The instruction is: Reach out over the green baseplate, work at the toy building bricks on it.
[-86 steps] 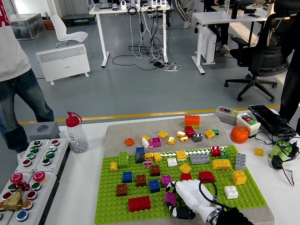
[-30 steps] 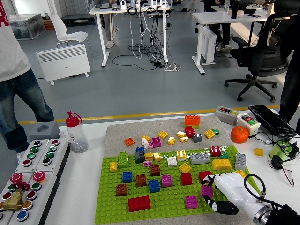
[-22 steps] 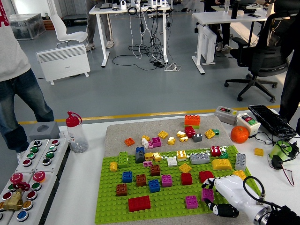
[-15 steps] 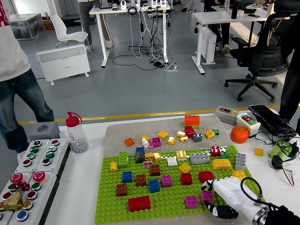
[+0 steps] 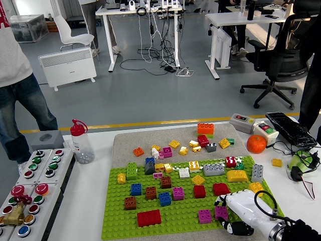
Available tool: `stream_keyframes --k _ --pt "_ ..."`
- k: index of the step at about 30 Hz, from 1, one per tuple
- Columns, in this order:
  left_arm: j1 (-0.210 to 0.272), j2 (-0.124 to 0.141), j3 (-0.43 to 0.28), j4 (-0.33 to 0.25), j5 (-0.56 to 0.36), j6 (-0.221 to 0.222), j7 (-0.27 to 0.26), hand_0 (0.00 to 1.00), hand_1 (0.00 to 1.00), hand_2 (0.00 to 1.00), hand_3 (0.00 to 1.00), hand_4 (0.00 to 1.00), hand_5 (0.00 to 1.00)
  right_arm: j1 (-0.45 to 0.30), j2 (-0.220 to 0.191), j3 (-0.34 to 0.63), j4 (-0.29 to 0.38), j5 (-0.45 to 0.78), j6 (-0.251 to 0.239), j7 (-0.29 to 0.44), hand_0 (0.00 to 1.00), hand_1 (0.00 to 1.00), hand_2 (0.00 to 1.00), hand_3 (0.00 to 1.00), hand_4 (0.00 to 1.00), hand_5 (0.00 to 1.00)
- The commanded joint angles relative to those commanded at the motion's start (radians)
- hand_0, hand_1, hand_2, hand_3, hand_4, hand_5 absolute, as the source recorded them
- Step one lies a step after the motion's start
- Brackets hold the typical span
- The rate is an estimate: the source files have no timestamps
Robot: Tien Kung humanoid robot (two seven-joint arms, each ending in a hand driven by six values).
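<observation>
White tabletop [image 5: 90, 201] carries a grey mat [image 5: 125, 143] with the green baseplate [image 5: 170, 213] on its near half; everything below is placed relative to the baseplate. Left of it: a grey button panel [image 5: 30, 196], and just beyond that a clear bottle with a red cap [image 5: 80, 143]. Right of its far corner: an orange [image 5: 256, 144], an e-stop box [image 5: 265, 129] and a black keyboard [image 5: 293, 129]. Right hand [image 5: 235, 213], white shell with black fingertips, comes in over its near-right corner, fingers curled, touching a magenta brick [image 5: 221, 212]; can't tell if it's actually gripped. Second magenta brick [image 5: 204, 216] sits just left of that one. Red flat brick [image 5: 149, 218] near the front edge, left of centre. Blue [image 5: 165, 199], brown [image 5: 130, 203], red [image 5: 199, 191] and yellow [image 5: 236, 175] bricks are studded across its middle. Loose bricks lie on the mat past its far edge, with an orange brick [image 5: 205, 128] farthest back. A person in jeans [image 5: 20, 108] stands on the floor off its far left.
</observation>
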Motion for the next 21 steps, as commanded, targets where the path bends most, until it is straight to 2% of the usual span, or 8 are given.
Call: stream_keyframes --k 21 --pt "-0.007 0.0 0.002 0.0 -0.008 0.0 -0.002 0.669 0.614 0.567 0.468 0.24 0.998 0.019 -0.006 -0.016 -0.006 -0.006 0.017 0.002 0.495 0.569 0.564 0.587 0.429 0.133"
